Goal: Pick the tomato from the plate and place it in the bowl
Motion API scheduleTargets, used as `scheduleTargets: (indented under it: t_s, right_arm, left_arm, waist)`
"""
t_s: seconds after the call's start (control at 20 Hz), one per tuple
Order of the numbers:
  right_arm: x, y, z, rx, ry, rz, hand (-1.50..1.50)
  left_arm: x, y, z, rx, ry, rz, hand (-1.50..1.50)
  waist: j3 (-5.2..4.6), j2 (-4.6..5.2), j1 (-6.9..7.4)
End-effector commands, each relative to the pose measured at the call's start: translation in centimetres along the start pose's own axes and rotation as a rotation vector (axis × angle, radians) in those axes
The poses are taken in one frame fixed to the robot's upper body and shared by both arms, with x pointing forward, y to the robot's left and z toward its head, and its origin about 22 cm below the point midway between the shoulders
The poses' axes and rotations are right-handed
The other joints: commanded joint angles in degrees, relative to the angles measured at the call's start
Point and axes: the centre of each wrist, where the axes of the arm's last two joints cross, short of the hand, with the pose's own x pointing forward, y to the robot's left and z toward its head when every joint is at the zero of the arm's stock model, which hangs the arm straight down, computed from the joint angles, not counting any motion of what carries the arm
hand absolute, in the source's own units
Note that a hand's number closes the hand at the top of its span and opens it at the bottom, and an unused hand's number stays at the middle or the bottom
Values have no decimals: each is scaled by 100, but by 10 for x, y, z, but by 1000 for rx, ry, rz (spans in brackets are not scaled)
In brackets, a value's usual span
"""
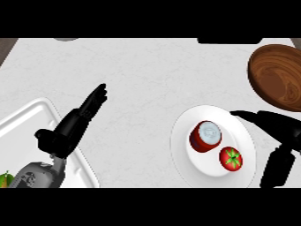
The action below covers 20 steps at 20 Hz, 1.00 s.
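Reaching for the tomato (231,158) is best done by lowering the open right hand (284,142), lower right, around it, clear of the red can (205,136) alongside on the plate (184,150).

You only get part of the wooden bowl (284,77), the right edge clips it, and the right hand's fingertips just reach over the plate's (185,145) upper-right rim.

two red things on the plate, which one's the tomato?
The lower-right one, the tomato: round, red, green star-shaped stem. The other, upper-left on the white plate, is a red can with a pale silver top.
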Motion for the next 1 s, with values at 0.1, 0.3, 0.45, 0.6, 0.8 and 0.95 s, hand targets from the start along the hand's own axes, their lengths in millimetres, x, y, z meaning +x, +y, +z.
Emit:
scheduleTargets:
  t_s: [0.1, 0.3, 0.45, 0.6, 0.8, 0.95]
  right_arm:
    - [32, 9, 7, 46, 58, 37, -150]
    - [44, 21, 4, 6, 37, 21, -150]
    - [21, 29, 6, -24, 38, 64, -150]
    - [20, 54, -6, -61, 30, 64, -150]
    - [31, 69, 8, -141, 4, 72, -150]
    - [21, 47, 4, -189, 45, 98, -150]
  left_arm:
    - [0, -12, -1, -2, 3, -3, 0]
    - [-8, -8, 1, 7, -2, -4, 0]
    - [5, -26, 0, 17, 5, 17, 0]
    - [3, -6, 8, 3, 17, 21, 0]
    - [3, -11, 3, 16, 6, -8, 0]
    - [-3, -23, 4, -11, 20, 6, 0]
  waist:
    - [9, -9, -57]
    - [10, -6, -56]
    - [13, -11, -77]
    - [14, -9, -64]
    - [14, -12, -81]
    - [14, -8, -64]
